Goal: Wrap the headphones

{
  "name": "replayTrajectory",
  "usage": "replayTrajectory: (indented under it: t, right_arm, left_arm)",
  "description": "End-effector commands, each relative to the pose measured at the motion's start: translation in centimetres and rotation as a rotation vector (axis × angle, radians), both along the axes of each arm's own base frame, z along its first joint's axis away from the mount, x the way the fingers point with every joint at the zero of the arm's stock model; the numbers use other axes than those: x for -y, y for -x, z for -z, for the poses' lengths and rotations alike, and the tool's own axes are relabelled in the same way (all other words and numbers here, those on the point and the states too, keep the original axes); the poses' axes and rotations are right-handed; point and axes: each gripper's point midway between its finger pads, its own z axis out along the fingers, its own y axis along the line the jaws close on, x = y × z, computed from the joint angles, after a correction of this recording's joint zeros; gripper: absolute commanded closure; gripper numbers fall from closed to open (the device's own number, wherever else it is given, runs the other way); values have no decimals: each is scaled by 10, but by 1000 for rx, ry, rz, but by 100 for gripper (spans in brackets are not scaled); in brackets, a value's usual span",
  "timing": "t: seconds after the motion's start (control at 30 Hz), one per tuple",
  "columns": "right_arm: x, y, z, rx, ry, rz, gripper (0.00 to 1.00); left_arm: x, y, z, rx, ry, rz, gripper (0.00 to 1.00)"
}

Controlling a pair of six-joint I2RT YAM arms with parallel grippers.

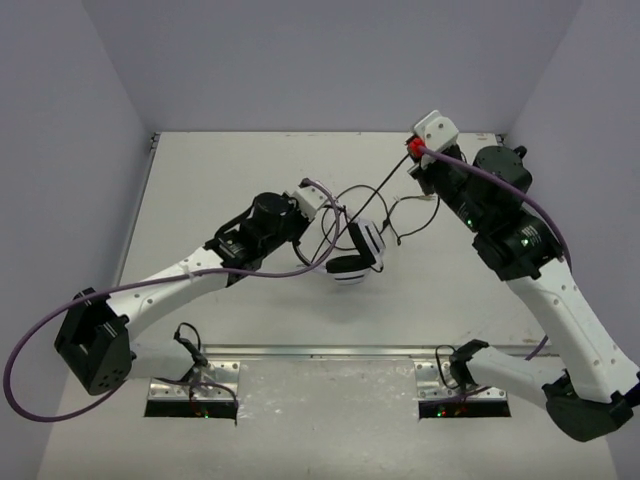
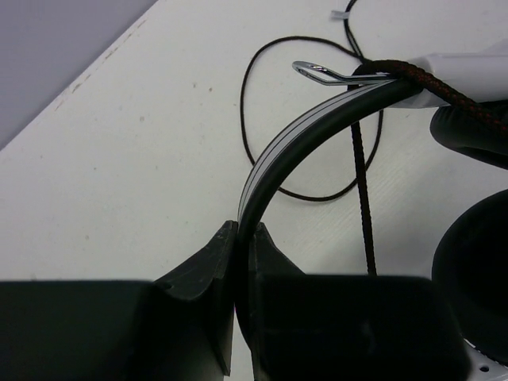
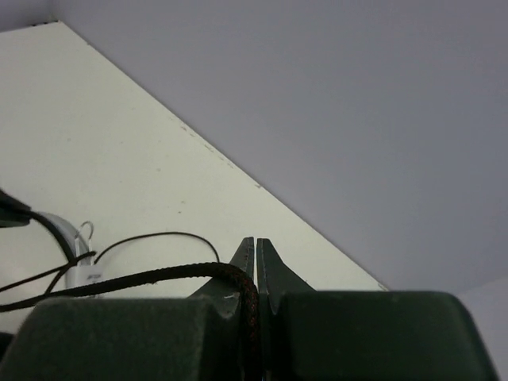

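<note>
The headphones [image 1: 360,250] hang mid-table, their white-and-black ear cups just right of my left gripper [image 1: 328,212]. In the left wrist view my left gripper [image 2: 244,230] is shut on the thin black headband [image 2: 302,131], with a black ear cup [image 2: 476,270] at the right. The long black cord [image 1: 385,185] runs taut from the headset up to my right gripper [image 1: 413,150] near the back right. In the right wrist view that gripper [image 3: 255,242] is shut on the braided cord [image 3: 159,275]. Loose cord loops [image 1: 405,215] lie on the table between the arms.
A purple robot cable [image 1: 250,272] runs along the left arm and another [image 1: 520,195] along the right arm. Grey walls [image 1: 330,60] close the back and sides. A metal rail [image 1: 330,352] lies across the near edge, with the arm bases.
</note>
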Motion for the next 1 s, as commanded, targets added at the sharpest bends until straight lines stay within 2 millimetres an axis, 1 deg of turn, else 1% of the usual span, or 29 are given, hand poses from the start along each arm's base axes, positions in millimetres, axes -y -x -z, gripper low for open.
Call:
replayTrajectory:
  t: [0.0, 0.03, 0.07, 0.1, 0.13, 0.17, 0.2, 0.23, 0.33, 0.37, 0.4, 0.43, 0.47, 0.53, 0.57, 0.6, 0.63, 0.67, 0.7, 0.73, 0.77, 0.8, 0.83, 0.87, 0.9, 0.93, 0.97]
  right_arm:
    - [7, -20, -33, 50, -96, 0, 99]
    - [20, -30, -32, 47, -108, 41, 99]
    - [22, -35, -28, 29, -121, 36, 99]
    - [30, -47, -21, -5, -155, 43, 99]
    - [34, -53, -17, -23, -174, 44, 99]
    - [37, -58, -15, -38, -193, 39, 99]
    - [43, -70, -6, -76, -218, 55, 99]
    - [40, -74, -3, -90, -223, 38, 99]
    - [45, -86, 2, -103, -237, 52, 99]
    - [46, -88, 9, -114, -246, 53, 99]
    - [52, -90, 8, -113, -276, 59, 99]
    - [51, -93, 14, -133, -283, 49, 99]
    - [46, -94, 20, -156, -289, 17, 99]
    - [34, -93, 31, -197, -308, -44, 99]
    - [22, -88, 46, -250, -339, -104, 99]
    - [13, -84, 45, -267, -394, -150, 99]
    - [-4, -71, 61, -319, -417, -249, 99]
    - [-10, -67, 66, -336, -436, -267, 99]
    - [-31, -58, 72, -369, -435, -313, 99]
    - [-45, -51, 79, -385, -418, -347, 99]
    - [-72, -37, 95, -414, -378, -409, 99]
    - [-80, -37, 96, -389, -373, -404, 99]
    - [-89, -32, 100, -394, -375, -428, 99]
    - [-100, -22, 115, -453, -409, -454, 99]
    - [-108, -20, 107, -418, -440, -494, 99]
    - [-113, -16, 120, -442, -456, -510, 99]
    - [-125, -9, 118, -441, -484, -551, 99]
  left_arm:
    - [27, 23, -53, 115, 97, 138, 100]
    - [31, 32, -64, 139, 109, 157, 100]
    - [32, 37, -69, 144, 110, 165, 100]
    - [30, 43, -80, 167, 125, 169, 100]
    - [31, 47, -85, 178, 129, 181, 100]
    - [36, 56, -91, 188, 134, 206, 100]
    - [35, 63, -93, 182, 124, 216, 100]
    - [41, 72, -99, 190, 127, 244, 100]
    - [37, 79, -107, 216, 122, 216, 100]
    - [34, 79, -114, 235, 138, 200, 100]
    - [30, 84, -125, 257, 163, 203, 100]
    - [31, 88, -136, 267, 193, 214, 100]
    - [31, 92, -145, 275, 219, 229, 100]
    - [27, 101, -173, 297, 308, 237, 100]
    - [25, 103, -187, 315, 352, 234, 100]
    - [22, 106, -196, 320, 381, 228, 100]
    - [19, 108, -217, 320, 448, 211, 100]
    - [18, 108, -229, 321, 484, 200, 100]
    - [16, 112, -252, 339, 535, 203, 100]
    - [15, 115, -264, 327, 588, 205, 100]
    - [16, 118, -275, 325, 619, 217, 100]
    - [13, 125, -298, 347, 666, 235, 100]
    - [12, 129, -311, 328, 726, 239, 100]
    - [12, 132, -321, 326, 755, 248, 100]
    - [7, 138, -343, 347, 806, 261, 100]
    - [4, 144, -361, 339, 891, 273, 100]
    - [-1, 147, -378, 348, 938, 271, 100]
